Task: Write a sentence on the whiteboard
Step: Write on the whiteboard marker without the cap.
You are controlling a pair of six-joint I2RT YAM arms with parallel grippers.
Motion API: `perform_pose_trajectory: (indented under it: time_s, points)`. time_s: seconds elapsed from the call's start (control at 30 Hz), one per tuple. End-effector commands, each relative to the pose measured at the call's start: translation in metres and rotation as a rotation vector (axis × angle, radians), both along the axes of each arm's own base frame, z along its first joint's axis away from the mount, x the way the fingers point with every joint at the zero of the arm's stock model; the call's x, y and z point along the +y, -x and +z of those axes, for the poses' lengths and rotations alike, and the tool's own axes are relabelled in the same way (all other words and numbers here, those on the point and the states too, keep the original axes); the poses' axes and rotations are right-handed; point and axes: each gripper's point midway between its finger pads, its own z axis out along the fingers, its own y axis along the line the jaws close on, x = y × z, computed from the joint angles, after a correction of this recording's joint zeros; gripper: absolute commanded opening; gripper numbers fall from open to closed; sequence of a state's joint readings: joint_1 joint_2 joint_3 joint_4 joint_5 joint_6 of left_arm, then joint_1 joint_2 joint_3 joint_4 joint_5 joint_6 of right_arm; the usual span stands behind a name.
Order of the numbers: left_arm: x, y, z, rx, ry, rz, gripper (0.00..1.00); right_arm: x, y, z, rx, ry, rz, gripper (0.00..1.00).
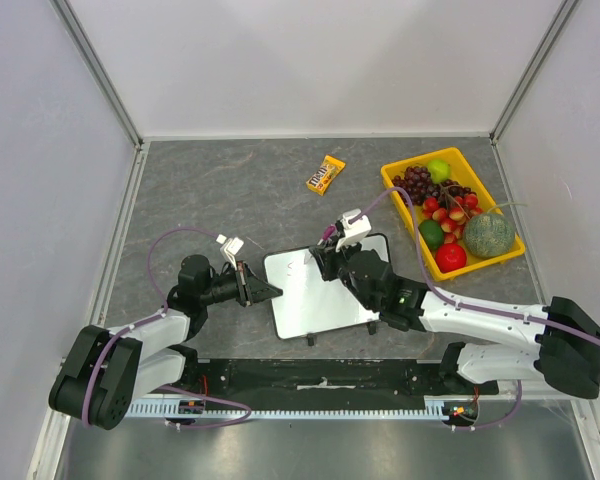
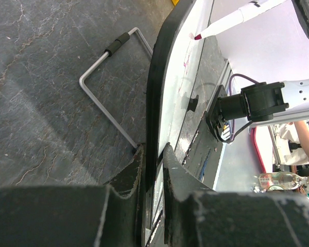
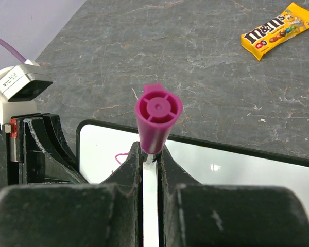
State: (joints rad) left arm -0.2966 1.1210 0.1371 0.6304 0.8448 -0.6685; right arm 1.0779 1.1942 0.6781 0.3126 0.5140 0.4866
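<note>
Pink sentence (image 3: 119, 156) on whiteboard (image 3: 237, 164) illegible, partly behind R end effector (image 3: 150, 157) w/ marker (image 3: 157, 116).

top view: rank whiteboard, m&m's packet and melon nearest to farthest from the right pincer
1. whiteboard, directly under the right pincer.
2. m&m's packet, farther back, near the middle.
3. melon, far right, in the yellow tray.
</note>
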Motion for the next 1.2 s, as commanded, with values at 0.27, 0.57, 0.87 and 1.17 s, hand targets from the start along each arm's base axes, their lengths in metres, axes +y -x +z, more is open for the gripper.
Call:
perform_pose_trajectory:
  time_s: [0.27,0.57,0.87,1.17]
  points:
    - [0.008,-0.002,-0.021,0.027,-0.066,0.05,0.02,-0.008,-0.002,-0.002,0.006,-0.006,-0.04,0.0]
    - [0.008,-0.001,-0.021,0.03,-0.066,0.049,0.02,-0.01,0.005,-0.017,0.035,0.005,-0.012,0.0]
    - [0.008,-0.002,-0.021,0.028,-0.066,0.05,0.02,-0.012,0.01,-0.025,0.051,-0.002,-0.002,0.0]
    - [0.008,-0.002,-0.02,0.026,-0.065,0.049,0.02,-0.005,0.002,-0.007,0.02,-0.028,-0.017,0.0]
